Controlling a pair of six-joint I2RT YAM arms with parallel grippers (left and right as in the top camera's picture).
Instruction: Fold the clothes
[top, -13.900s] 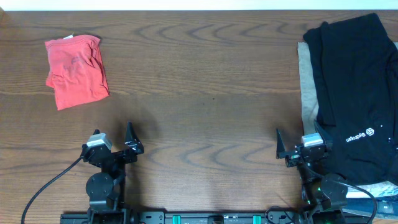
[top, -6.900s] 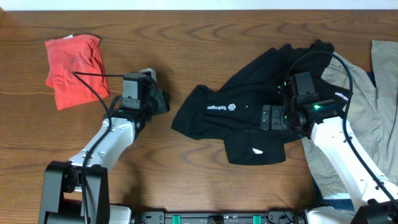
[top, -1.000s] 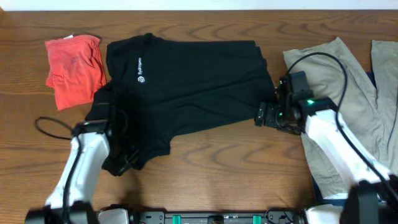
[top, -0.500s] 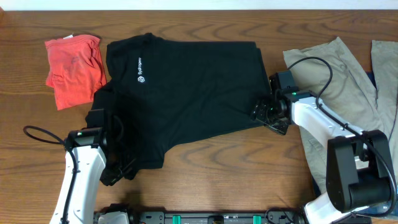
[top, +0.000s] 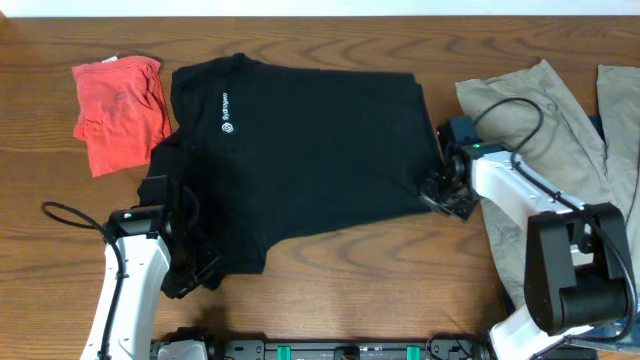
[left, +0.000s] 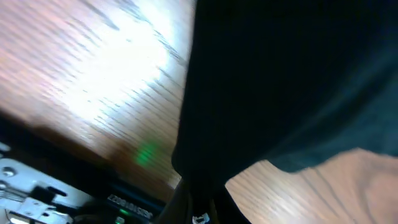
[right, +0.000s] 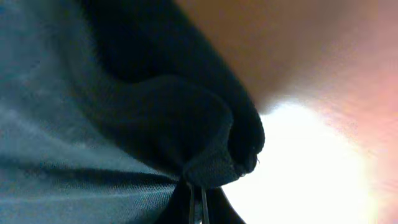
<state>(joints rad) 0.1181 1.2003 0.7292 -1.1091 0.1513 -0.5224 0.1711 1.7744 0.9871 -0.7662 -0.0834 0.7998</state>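
Observation:
A black T-shirt (top: 310, 140) with a small white logo lies spread flat across the middle of the table. My left gripper (top: 190, 277) is at the shirt's near-left corner, shut on the black fabric. In the left wrist view the dark cloth (left: 286, 81) hangs from the closed left gripper (left: 200, 208). My right gripper (top: 433, 191) is at the shirt's right edge, shut on a bunched fold of it. The right wrist view shows that fold (right: 211, 155) pinched just above the right gripper (right: 196, 202).
A crumpled red garment (top: 120, 112) lies at the far left. Khaki trousers (top: 560, 140) lie at the right, under and beyond the right arm. Bare wooden table (top: 380, 270) shows in front of the shirt. Both arm bases stand at the near edge.
My right gripper has closed on the shirt's right edge, having been open a second ago. The left gripper stays shut on its corner, which it has drawn slightly toward the near edge.

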